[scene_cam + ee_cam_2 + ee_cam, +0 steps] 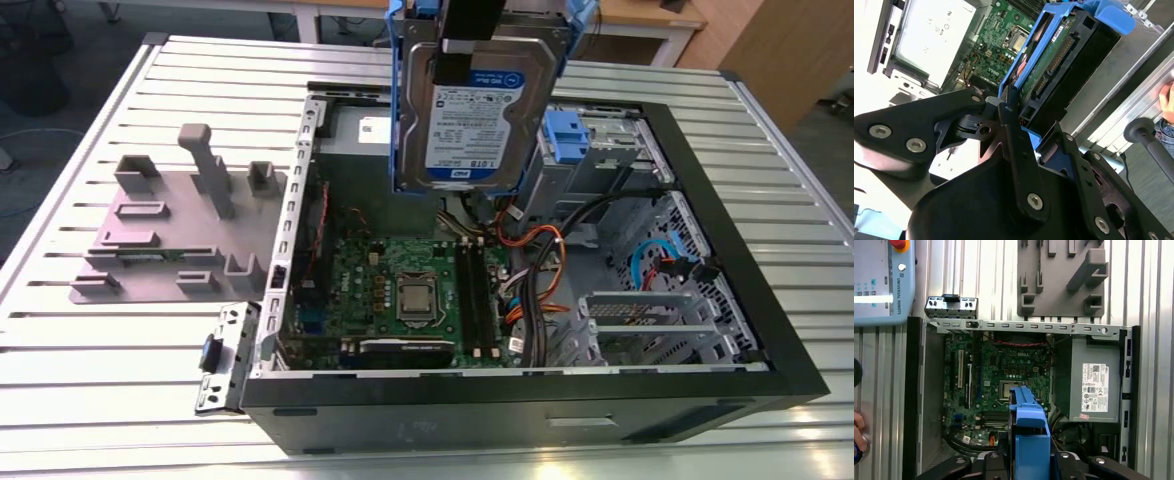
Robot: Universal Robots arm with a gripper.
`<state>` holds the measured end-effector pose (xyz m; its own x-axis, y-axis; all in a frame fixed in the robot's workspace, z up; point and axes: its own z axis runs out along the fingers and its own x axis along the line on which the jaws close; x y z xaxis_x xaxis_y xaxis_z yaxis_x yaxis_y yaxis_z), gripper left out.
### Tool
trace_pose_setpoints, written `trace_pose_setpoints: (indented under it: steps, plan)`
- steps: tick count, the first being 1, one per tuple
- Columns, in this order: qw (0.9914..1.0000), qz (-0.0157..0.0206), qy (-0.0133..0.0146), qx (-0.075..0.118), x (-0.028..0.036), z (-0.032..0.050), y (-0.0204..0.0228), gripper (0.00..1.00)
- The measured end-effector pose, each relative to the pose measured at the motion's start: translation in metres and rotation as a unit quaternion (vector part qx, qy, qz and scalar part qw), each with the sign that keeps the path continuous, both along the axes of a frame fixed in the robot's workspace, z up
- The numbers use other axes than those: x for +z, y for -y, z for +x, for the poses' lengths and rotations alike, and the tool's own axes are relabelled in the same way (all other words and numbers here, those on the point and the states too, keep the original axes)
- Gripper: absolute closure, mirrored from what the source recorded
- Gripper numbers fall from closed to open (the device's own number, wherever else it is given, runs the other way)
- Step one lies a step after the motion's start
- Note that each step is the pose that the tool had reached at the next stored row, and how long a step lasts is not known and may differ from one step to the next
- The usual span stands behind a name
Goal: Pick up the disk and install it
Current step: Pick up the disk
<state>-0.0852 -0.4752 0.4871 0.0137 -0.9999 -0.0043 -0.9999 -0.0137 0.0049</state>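
The disk (477, 120) carries a white-and-blue label with a blue band at its top and rows of small dark print below, too fine to make out in the exterior view. In the first wrist view a white sticker (1094, 389) with small print and round marks sits on the grey power supply (1089, 347), and short white lettering stands on the green motherboard (1004, 365). A line of dark capitals runs along the edge of the pale control pendant (879, 270).
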Motion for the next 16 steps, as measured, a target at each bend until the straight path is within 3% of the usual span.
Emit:
trace_pose_setpoints:
  steps: [16]
  plan:
    - [1.0,0.0,0.0,0.0,-0.0001,0.0,0.0057,0.64]
